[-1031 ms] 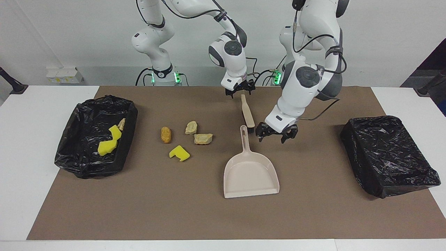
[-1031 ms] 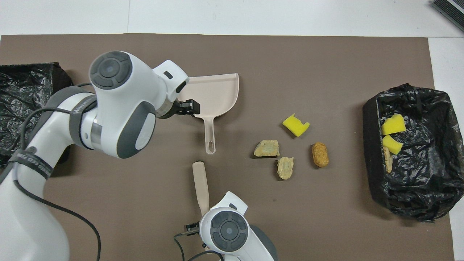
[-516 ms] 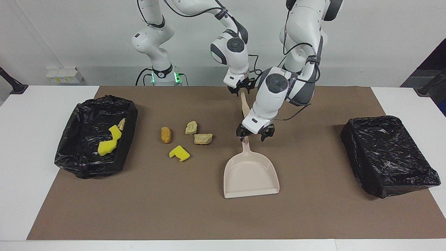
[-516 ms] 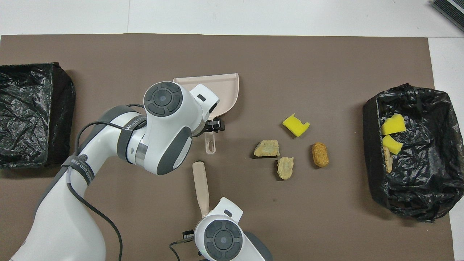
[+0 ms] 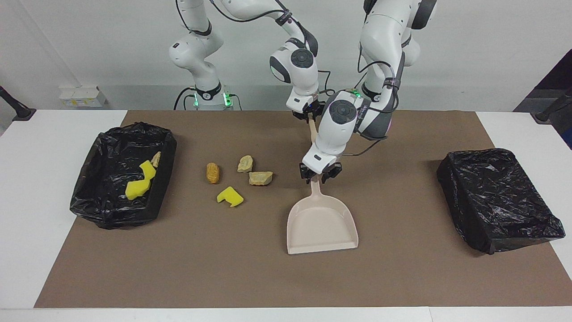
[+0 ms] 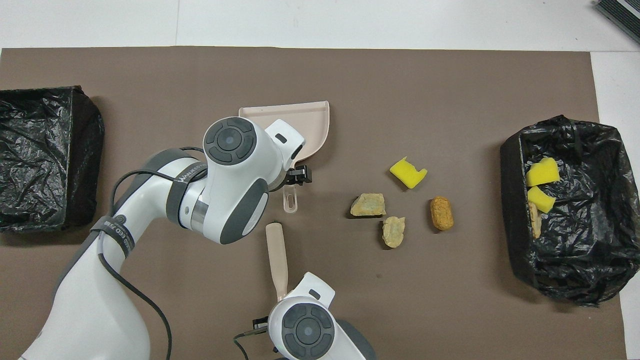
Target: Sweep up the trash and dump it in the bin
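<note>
L claw (image 5: 317, 175) pinches dustpan (image 5: 321, 223) handle, R claw (image 5: 308, 117) pinches brush (image 6: 277, 257); lift both level toward trash (image 5: 230, 196).

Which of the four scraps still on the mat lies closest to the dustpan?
The flat beige lump, the one toward the dustpan. The other beige lump, the yellow sponge chunk and the orange-brown piece all lie more toward the open bin.

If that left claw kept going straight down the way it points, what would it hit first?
Probably the handle of the beige plastic dustpan: the left gripper sits right at that handle, pointing down. Actual contact is hard to judge.
</note>
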Robot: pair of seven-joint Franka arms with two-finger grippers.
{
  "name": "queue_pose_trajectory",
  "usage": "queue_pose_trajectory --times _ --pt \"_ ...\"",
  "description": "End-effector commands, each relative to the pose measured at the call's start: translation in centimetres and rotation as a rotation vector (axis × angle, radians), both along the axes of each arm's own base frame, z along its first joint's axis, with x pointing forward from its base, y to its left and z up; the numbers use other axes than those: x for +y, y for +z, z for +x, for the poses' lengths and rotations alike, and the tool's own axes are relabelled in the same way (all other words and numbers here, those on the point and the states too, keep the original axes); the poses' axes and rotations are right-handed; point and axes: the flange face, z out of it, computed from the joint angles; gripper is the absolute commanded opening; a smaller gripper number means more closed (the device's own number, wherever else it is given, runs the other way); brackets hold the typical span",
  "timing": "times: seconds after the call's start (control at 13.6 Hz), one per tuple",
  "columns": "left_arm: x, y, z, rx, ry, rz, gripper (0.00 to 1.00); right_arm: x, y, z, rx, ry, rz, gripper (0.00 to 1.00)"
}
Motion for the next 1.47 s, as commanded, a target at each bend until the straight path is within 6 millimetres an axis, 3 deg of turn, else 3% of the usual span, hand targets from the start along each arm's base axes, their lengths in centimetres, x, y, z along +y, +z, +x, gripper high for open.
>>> queue_pose_trajectory --times 0.0,0.15,0.29,0.52,0.81,0.96,1.18,1.4 --pt "0.4 0.3 0.0 -0.021 -0.01 0.017 0.0 -1.1 2.0 -1.0 0.043 0.034 -0.034 0.0" --pt "1.0 1.0 0.5 -0.043 -0.043 0.027 0.0 -2.5 4.9 -1.6 0.066 0.014 -0.046 0.0" --pt "3.3 3.5 2.6 -0.093 -0.039 0.015 0.0 -5.1 7.5 -0.7 0.07 0.007 -0.074 0.0" --pt "6.6 5.5 5.1 -0.149 -0.176 0.075 0.0 -10.2 10.4 0.9 0.091 0.033 -0.129 0.0" --pt "10.6 6.2 5.8 -0.103 -0.347 0.117 0.0 -18.4 12.5 4.8 0.065 0.001 -0.244 0.0" --pt "12.2 6.2 6.2 -0.087 -0.474 0.132 0.0 -21.6 12.5 6.9 0.008 -0.039 -0.338 0.0" --pt "14.0 5.9 6.0 -0.031 -0.69 0.139 0.0 -28.5 11.0 11.0 -0.055 -0.121 -0.419 0.0" --pt "15.7 6.0 5.2 0.057 -0.91 0.124 0.0 -36.5 8.5 13.4 -0.074 -0.121 -0.374 0.0"
